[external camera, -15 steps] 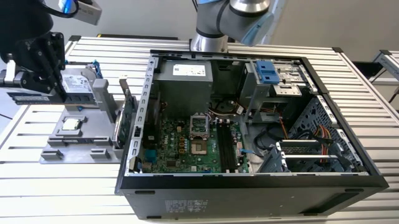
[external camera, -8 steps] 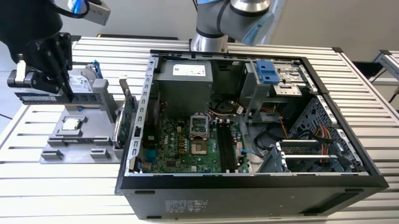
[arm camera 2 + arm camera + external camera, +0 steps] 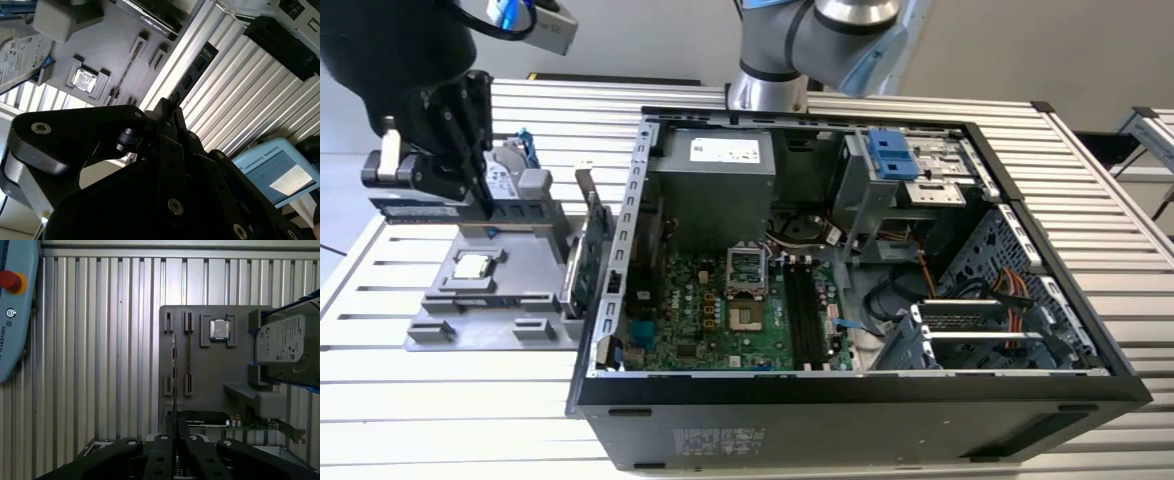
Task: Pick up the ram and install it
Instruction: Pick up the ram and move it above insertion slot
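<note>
The gripper hangs over the grey tray at the exterior view's left, beside the open computer case. Its fingers are closed nearly together on the ram, which lies level just under them, above the tray. In the first wrist view the ram runs edge-on out from between the fingers, near a processor chip and a hard drive.

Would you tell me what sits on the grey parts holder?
On the grey holder sit a processor chip, a hard drive in a blue frame and a green card. The gripper, holding the ram, hides part of it.
</note>
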Controlling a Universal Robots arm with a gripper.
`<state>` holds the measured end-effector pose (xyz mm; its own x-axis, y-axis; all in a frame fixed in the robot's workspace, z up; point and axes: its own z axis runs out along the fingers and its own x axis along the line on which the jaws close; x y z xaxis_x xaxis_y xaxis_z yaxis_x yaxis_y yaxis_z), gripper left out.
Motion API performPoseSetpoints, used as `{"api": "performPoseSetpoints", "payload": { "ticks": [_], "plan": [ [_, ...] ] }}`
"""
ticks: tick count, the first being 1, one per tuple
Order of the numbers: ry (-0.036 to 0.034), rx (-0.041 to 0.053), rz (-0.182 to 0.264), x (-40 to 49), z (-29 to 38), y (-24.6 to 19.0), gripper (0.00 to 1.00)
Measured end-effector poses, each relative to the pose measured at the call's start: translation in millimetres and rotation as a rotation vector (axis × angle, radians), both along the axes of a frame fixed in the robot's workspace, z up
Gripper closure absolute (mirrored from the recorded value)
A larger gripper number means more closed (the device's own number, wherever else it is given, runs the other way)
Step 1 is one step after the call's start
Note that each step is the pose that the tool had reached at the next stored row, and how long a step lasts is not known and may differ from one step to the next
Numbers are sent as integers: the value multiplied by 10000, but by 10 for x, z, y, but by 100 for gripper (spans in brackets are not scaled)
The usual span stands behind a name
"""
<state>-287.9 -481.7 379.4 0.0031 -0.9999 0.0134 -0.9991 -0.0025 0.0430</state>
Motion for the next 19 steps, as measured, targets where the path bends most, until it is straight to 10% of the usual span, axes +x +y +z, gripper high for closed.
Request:
{"api": "performPoseSetpoints", "payload": {
  "ticks": [19],
  "plan": [
    [32,1,-18,317,-1,0,100]
  ]
}}
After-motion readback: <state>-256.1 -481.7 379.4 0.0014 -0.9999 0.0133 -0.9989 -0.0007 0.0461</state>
